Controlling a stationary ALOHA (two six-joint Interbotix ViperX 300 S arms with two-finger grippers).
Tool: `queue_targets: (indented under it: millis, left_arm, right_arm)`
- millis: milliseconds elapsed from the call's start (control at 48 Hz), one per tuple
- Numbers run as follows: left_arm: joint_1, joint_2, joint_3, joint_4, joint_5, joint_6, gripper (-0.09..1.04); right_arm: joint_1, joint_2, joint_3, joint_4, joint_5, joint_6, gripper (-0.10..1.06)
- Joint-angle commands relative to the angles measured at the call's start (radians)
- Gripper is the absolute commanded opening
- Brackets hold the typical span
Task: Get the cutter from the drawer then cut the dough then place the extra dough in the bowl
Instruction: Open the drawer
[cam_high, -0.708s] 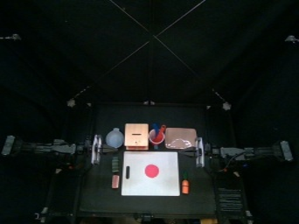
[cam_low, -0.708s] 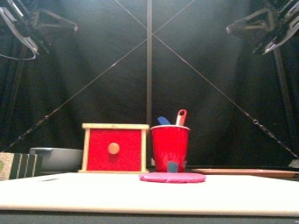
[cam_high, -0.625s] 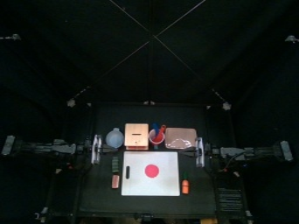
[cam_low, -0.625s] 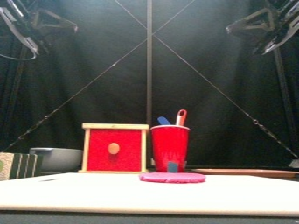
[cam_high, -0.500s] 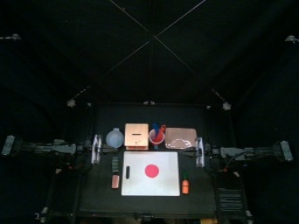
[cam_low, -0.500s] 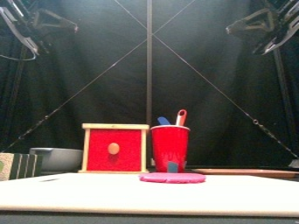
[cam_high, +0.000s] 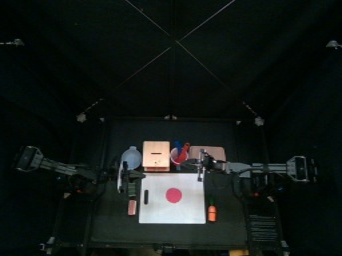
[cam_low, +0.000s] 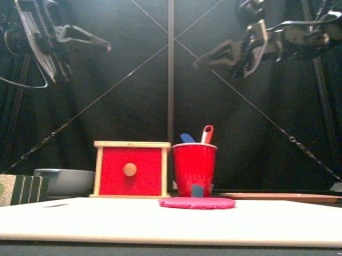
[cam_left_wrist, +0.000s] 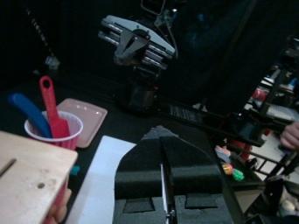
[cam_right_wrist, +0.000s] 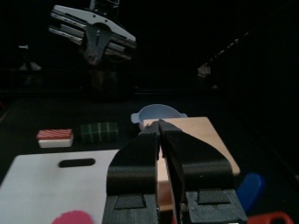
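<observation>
Aloft, L gripper (cam_left_wrist: 162, 133) & R gripper (cam_right_wrist: 160, 127) jaws closed, empty; flat round red dough (cam_high: 171, 195) on white board (cam_high: 189, 214).

The box (cam_low: 132, 144) is pale bare wood, its drawer front (cam_low: 131, 170) covered in what looks like fuzzy red felt. The cup (cam_low: 195, 168) looks like smooth red plastic with a faint sheen; the blue knife (cam_low: 186, 138) and red spatula (cam_low: 206, 133) in it look plastic too. The board (cam_high: 174, 200) is smooth, matt white. The dough (cam_low: 197, 202) is dull and soft-looking. The curtain (cam_low: 120, 90) is matt black cloth.
</observation>
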Motion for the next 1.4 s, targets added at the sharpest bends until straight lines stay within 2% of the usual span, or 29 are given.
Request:
queue_targets:
  millis: [21, 208, 312, 417, 583, 938, 1396]
  left_arm:
    - [-0.026, 0.071, -0.064, -0.077, -0.018, 0.002, 0.02]
    - [-0.046, 0.167, -0.114, -0.264, -0.028, 0.0, 0.02]
    - [-0.048, 0.225, -0.147, -0.431, -0.051, 0.002, 0.02]
    - [-0.054, 0.288, -0.172, -0.548, -0.087, 0.003, 0.01]
    - [-0.057, 0.377, -0.199, -0.65, -0.097, 0.002, 0.02]
    - [-0.057, 0.41, -0.216, -0.727, -0.097, 0.002, 0.05]
    - [-0.057, 0.46, -0.236, -0.798, -0.095, -0.006, 0.39]
  right_arm:
    - [-0.029, 0.132, -0.123, -0.038, -0.037, 0.003, 0.03]
    - [-0.06, 0.331, -0.31, -0.103, -0.044, 0.008, 0.03]
    - [-0.067, 0.405, -0.382, -0.123, -0.043, 0.014, 0.03]
    - [-0.069, 0.457, -0.425, -0.132, -0.038, 0.014, 0.03]
    - [-0.069, 0.48, -0.425, -0.132, -0.002, 0.014, 0.03]
    - [-0.069, 0.479, -0.428, -0.123, 0.173, 0.015, 0.03]
    - [-0.061, 0.502, -0.439, -0.106, 0.23, 0.015, 0.03]
